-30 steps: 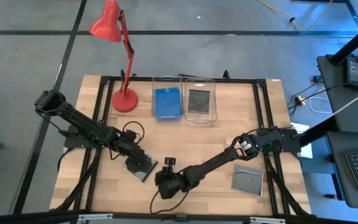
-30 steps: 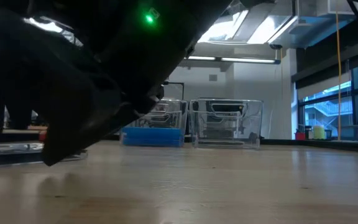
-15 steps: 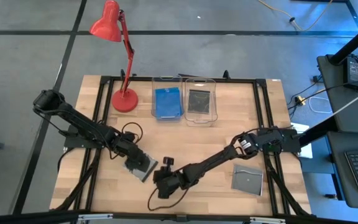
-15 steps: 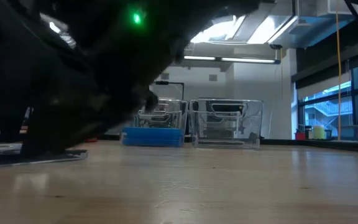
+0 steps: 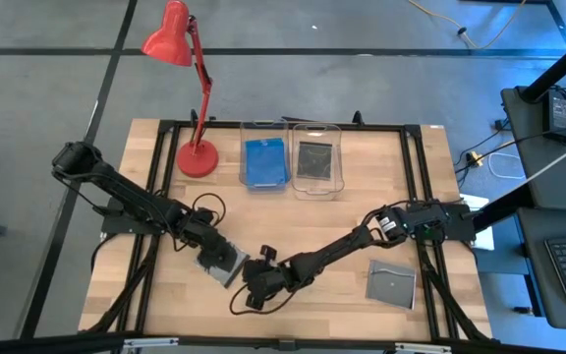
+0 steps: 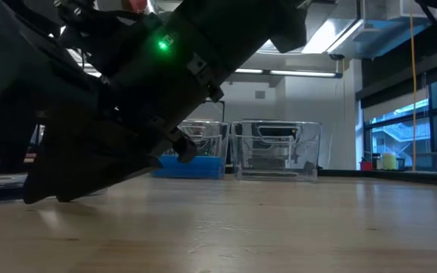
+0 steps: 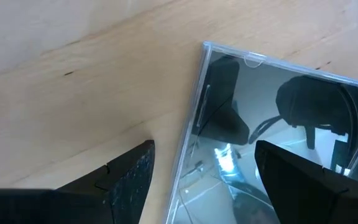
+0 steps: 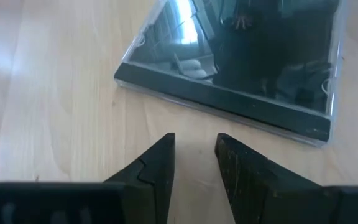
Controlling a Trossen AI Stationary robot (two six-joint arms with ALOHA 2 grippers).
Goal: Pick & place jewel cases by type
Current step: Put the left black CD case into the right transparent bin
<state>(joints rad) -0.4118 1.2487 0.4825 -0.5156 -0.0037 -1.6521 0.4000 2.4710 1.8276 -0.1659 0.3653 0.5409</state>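
Right now, near the table's (image 5: 155, 295) front edge, your right gripper (image 5: 251, 292) sits low over the wood with its fingers (image 8: 154, 168) only narrowly parted and nothing between them; just ahead of them a smoky grey jewel case (image 5: 220, 263) lies flat. Your left gripper (image 5: 214, 251) hovers over that same case from the other side, its fingers (image 7: 126, 180) spread wide around one corner without gripping it. Toward the front right corner, well apart from both arms, you have a second grey jewel case (image 5: 391, 284) lying flat. Farther back, along the rear edge, two clear bins stand side by side: the left bin (image 5: 263, 126) holds a blue jewel case (image 5: 264, 162), the right bin (image 5: 316, 128) a dark one (image 5: 314, 160). A red desk lamp (image 5: 197, 157) stands left of them.
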